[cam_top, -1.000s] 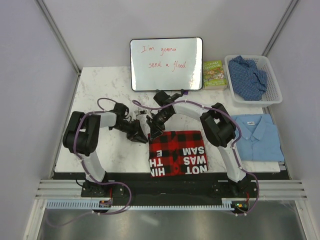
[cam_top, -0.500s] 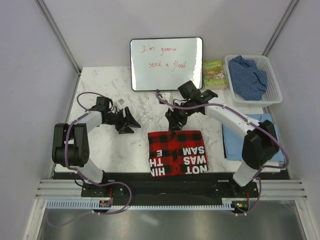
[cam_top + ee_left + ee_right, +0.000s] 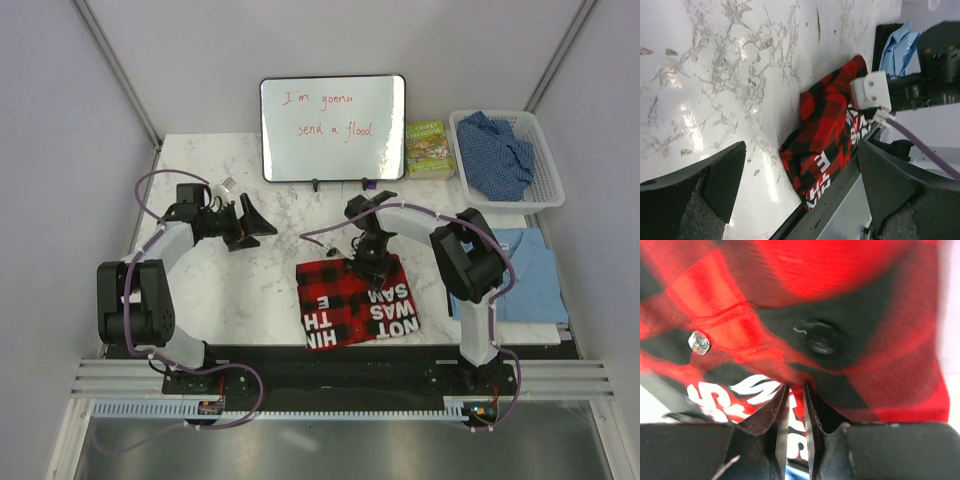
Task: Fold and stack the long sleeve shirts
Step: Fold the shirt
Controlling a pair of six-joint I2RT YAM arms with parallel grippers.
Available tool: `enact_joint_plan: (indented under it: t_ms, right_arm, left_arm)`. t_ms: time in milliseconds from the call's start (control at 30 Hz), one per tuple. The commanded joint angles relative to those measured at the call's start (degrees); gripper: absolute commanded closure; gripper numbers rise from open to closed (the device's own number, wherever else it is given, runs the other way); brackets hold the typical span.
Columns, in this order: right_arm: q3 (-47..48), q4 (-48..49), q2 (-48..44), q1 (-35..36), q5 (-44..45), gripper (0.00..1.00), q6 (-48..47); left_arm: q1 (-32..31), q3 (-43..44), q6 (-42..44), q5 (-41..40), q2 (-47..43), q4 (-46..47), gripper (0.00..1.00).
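Checked flannel (image 3: 352, 310) is seen folded, slightly skewed, at near-centre of surface (image 3: 200, 200). Its far edge is pinched by right claw (image 3: 368, 268), fingers nrly together. Left claw (image 3: 249, 227) is spread wide, well apart to the left, so right arm is judged nearer.

FREE: bare worktop (image 3: 250, 290) is left passable between the left arm (image 3: 165, 245) and the checked flannel (image 3: 358, 308) | REAR: blocked by whiteboard (image 3: 333, 128), book (image 3: 429, 148), basket (image 3: 548, 185) | RIGHT: covered by light blue shirt (image 3: 530, 275) | CENTRE: flannel's far edge is crossed by the right arm (image 3: 415, 214)
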Motion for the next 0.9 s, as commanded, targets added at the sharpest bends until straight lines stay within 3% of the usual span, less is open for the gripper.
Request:
enact_joint_plan:
  t_ms: [0,67,200,333,400,567,733,800,867]
  right_arm:
    - [15.96,11.09,9.42,-0.82,13.5,0.74,-9.75]
    - [21.93,14.77,11.0,-0.12,16.23,0.73,-13.35]
    - [20.21,20.95,4.7,3.75,15.55,0.65,-24.43]
    - [23.8,16.4,-0.67,3.93,6.94,0.62,-14.74]
    - [25.65,14.45,-1.12,4.71,1.07,0.58,-8.66]
    - [30.21,14.45,5.46,8.06,-5.64,0.55,6.28]
    - [31.81,14.54,14.33,9.82,-7.93,0.55,8.43]
    - [30.32,13.92,15.58,9.91,-7.67,0.56,6.33]
    - [27.08,12.7,15.58,9.91,-7.76,0.56,4.04]
  left_arm:
    - [1.89,-2.67,-0.49,2.45,-5.16,1.45,0.01]
    - [2.06,-4.07,0.38,2.54,-7.18,1.45,0.01]
    - [2.94,-4.7,1.62,2.63,-8.59,1.45,0.01]
    - [4.43,-4.7,-0.12,-2.62,-10.17,3.11,0.01]
    - [5.49,-6.88,-1.19,-3.17,-12.18,9.31,0.01]
    - [6.54,-9.8,-2.6,-5.81,-15.97,19.45,0.01]
    - [9.88,-3.39,1.51,-5.04,-14.67,9.93,0.01]
    - [11.9,-0.92,2.85,-0.65,-13.52,7.96,0.01]
    - [12.26,-1.7,1.88,-1.15,-13.86,7.17,0.01]
